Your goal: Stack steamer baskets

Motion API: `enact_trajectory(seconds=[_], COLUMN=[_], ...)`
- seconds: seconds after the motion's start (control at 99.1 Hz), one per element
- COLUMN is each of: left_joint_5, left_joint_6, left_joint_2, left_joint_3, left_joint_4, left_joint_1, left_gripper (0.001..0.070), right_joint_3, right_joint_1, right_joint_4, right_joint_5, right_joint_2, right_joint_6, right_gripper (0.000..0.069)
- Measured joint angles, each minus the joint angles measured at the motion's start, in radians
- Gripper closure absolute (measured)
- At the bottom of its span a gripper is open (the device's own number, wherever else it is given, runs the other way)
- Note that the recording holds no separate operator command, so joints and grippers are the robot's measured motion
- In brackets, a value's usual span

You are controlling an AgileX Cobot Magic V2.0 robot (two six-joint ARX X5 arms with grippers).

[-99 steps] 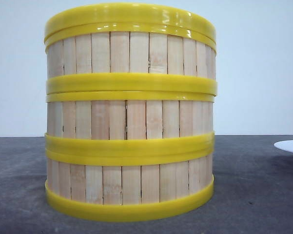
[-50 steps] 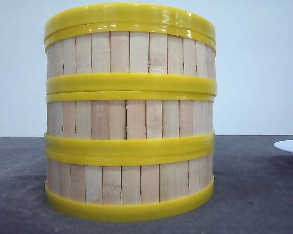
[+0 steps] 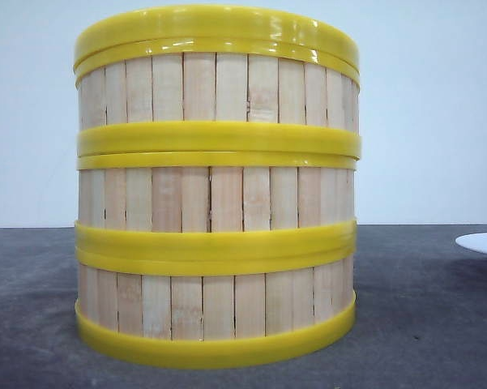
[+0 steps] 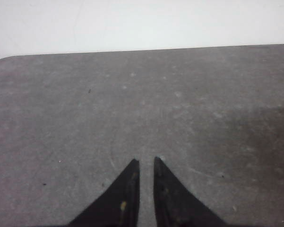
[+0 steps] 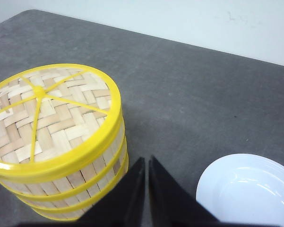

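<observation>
The left gripper (image 4: pixel 145 163) hangs over bare grey table (image 4: pixel 85 104) with its two dark fingers drawn nearly together, only a thin slit between the tips and nothing held; none of the task's things lie ahead of it in its wrist view. The steamer baskets (image 3: pixel 217 194) stand as one column of three on the table, rims meeting all the way up, with the woven lid (image 5: pixel 47 118) sitting on top. From the right gripper (image 5: pixel 146 163), whose fingers are likewise almost closed and empty, the column stands just beside the tips on one side, and the white plate (image 5: pixel 248 189) lies near on the other, apart from the baskets. The stack looks complete, so little seems left to do. Judging by the thin wooden slats and plastic hoops, each basket should be light and fairly stiff, though the glossy yellow rims may be slippery. The surest hold would probably be across a wall, one finger inside and one outside, just under the top rim.
</observation>
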Motion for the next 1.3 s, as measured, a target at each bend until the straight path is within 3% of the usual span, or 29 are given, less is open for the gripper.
enact_trajectory(seconds=[1.302], left_joint_5=[-0.003], left_joint_6=[0.0], left_joint_2=[-0.004], left_joint_3=[-0.031], left_joint_4=[0.017], left_joint_1=[0.002], left_gripper=[0.0683], right_joint_3=[0.0], right_joint_1=[0.0], right_joint_4=[0.001], right_joint_5=[0.0], right_joint_2=[0.0], right_joint_6=[0.0], right_gripper=[0.0682])
